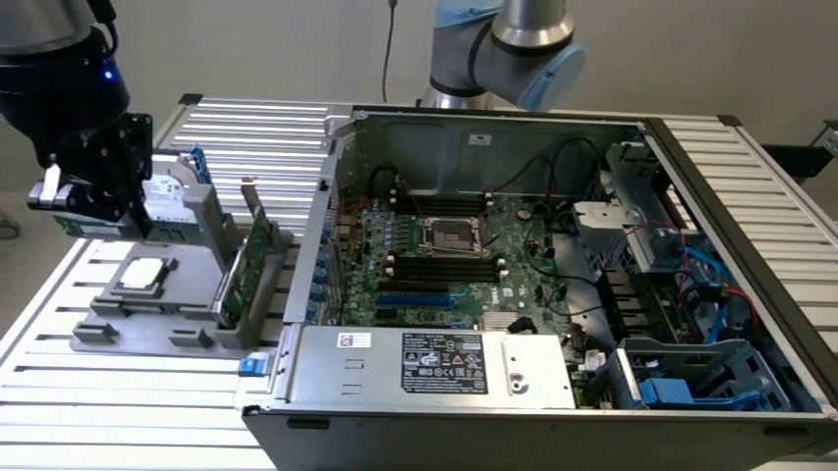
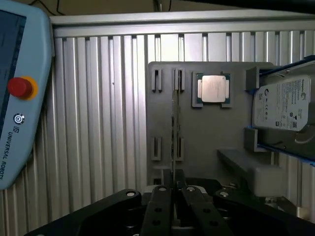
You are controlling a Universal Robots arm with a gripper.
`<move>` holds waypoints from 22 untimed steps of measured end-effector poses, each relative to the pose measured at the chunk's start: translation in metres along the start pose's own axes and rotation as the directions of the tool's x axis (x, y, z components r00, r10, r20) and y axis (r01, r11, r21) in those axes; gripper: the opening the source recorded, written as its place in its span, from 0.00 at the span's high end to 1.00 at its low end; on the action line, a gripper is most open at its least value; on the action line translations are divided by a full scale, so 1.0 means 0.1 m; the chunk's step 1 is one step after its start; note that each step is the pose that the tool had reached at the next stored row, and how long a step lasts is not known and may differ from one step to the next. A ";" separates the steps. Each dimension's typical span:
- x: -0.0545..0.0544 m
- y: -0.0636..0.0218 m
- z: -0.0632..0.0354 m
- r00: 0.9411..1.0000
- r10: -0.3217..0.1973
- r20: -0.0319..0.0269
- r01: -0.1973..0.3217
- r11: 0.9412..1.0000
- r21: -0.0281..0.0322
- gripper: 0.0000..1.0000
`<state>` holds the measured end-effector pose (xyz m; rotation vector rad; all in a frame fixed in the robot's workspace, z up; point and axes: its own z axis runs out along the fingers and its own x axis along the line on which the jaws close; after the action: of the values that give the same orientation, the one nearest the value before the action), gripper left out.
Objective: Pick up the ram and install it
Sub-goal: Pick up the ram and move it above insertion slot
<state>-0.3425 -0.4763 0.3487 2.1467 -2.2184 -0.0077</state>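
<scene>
step: ram (image 2: 173,123) pickup | gripper (image 2: 175,191) lower centre, narrow, clamped on its thin edge | best: lift straight, clear gray parts fixture (image 2: 206,132), avoid skew

Exterior view angles down; wrist view, close overhead, shares the fixture (image 1: 131,312) (image 2: 206,132).

Ribbed metal table (image 1: 118,392), matt plastic holder (image 2: 206,137).
</scene>
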 end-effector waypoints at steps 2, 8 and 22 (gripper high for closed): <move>-0.01 -0.056 -0.046 1.000 0.000 0.000 0.000 1.000 -0.002 0.86; -0.04 -0.245 -0.139 1.000 0.000 0.000 0.000 1.000 -0.007 0.86; -0.10 -0.721 -0.316 1.000 -0.001 -0.001 0.001 1.000 -0.021 0.86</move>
<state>-0.2689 -0.4681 0.3769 2.1365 -2.2070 -0.0301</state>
